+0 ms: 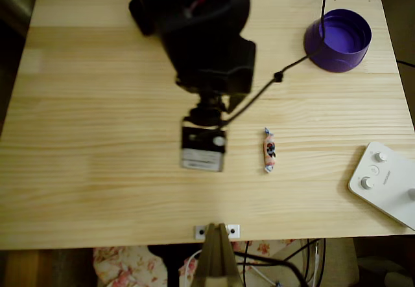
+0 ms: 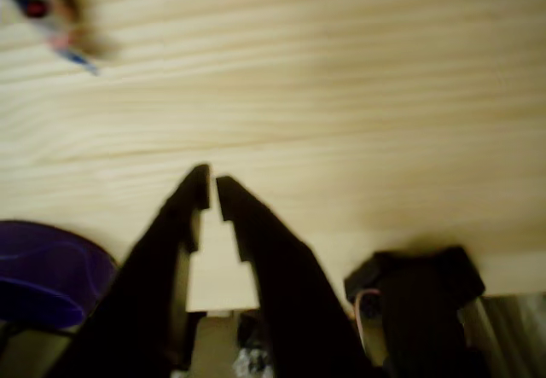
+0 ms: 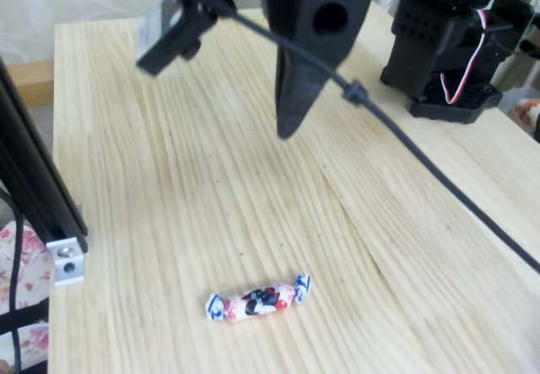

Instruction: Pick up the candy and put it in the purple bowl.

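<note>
The candy [image 1: 268, 149] lies on the wooden table, pinkish-white with dark marks and twisted ends; it is also in the fixed view [image 3: 257, 300] and, blurred, at the top left of the wrist view [image 2: 51, 24]. The purple bowl [image 1: 337, 60] stands empty at the table's far right corner, and its edge shows low left in the wrist view [image 2: 47, 276]. My black gripper [image 2: 212, 186] is shut with nothing in it. It hangs point-down above the table [image 3: 287, 129], well apart from the candy. In the overhead view the arm's body [image 1: 207, 41] hides the fingers.
A white device with round knobs [image 1: 386, 183] sits at the right front edge. A black cable [image 1: 279, 76] runs from the arm toward the bowl. The arm's base [image 3: 456, 45] stands at the table's far side. A metal bracket [image 1: 217, 231] is fixed to the front edge.
</note>
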You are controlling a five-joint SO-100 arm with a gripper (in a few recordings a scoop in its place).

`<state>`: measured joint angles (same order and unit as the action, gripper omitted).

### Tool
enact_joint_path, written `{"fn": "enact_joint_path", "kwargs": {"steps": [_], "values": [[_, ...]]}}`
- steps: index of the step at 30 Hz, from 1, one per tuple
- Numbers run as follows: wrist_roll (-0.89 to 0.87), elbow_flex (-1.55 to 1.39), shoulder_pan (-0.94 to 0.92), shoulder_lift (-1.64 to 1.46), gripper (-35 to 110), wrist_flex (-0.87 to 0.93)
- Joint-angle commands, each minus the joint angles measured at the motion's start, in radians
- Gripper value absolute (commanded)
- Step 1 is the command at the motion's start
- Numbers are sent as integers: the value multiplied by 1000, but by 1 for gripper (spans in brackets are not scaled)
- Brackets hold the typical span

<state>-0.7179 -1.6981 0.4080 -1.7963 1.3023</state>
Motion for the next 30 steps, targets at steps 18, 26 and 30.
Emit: {"fn": "enact_joint_path", "kwargs": {"steps": [18, 26, 30], "values": [[-75, 491, 123, 410, 11, -9], [-67, 591, 181, 454, 20, 6], [-80, 690, 224, 526, 21, 51]]}}
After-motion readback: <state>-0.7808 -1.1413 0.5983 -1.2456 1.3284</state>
